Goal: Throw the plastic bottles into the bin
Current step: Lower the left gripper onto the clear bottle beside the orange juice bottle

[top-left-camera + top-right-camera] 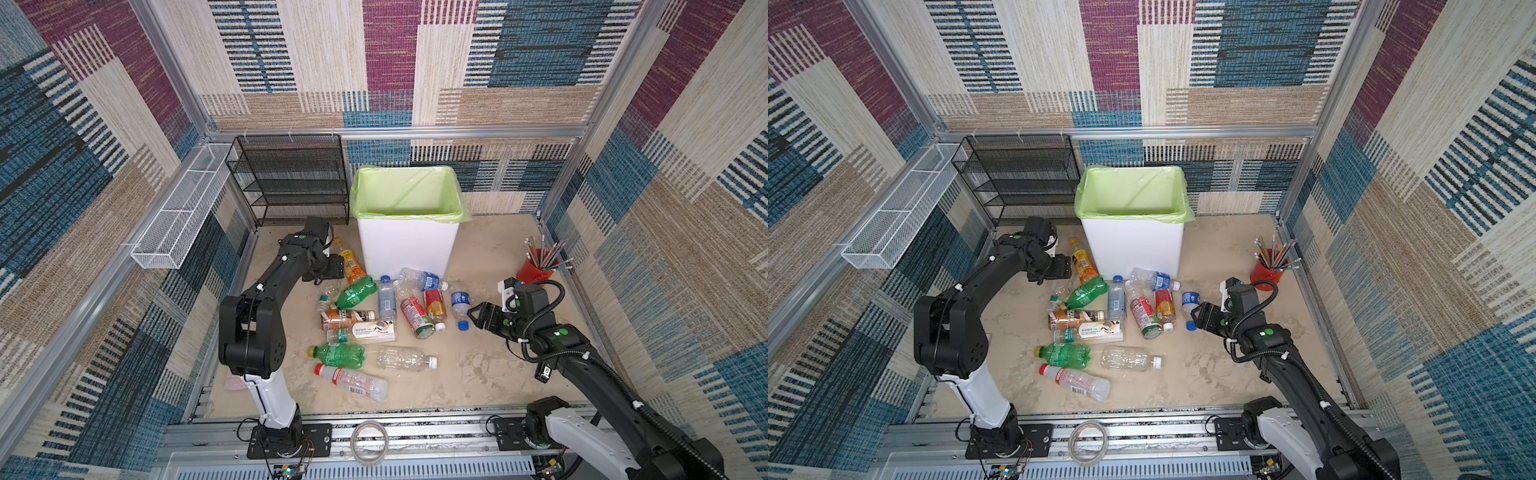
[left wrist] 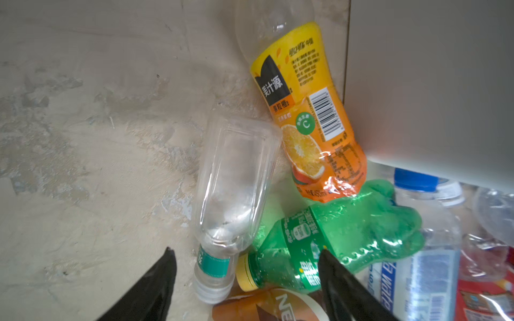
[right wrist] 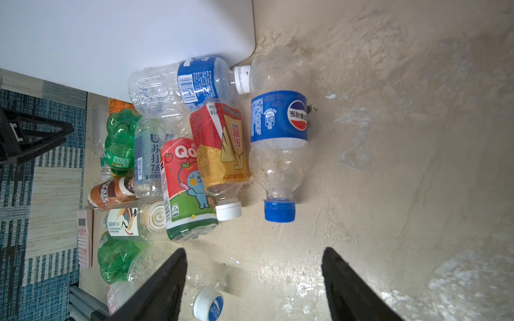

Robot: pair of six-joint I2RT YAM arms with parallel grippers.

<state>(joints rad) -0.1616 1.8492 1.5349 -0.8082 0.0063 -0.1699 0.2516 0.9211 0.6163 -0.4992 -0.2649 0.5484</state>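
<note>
Plastic bottles, clear, green and orange-brown, lie heaped on the beige table, none gripped: my right tool gapes empty before a blue-capped cola bottle, my left tool likewise farther back. I judge it grasp time: close on one, then lift it over the white rectangular green-lined bin behind.

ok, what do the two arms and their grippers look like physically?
Both are black jointed links on a white lower segment: left arm, right arm. Each carries a round green sticker near the wrist and black cables held by white ties; the right's runs in corrugated conduit. The left gripper and right gripper have matte black fingers tapering to points.
</note>
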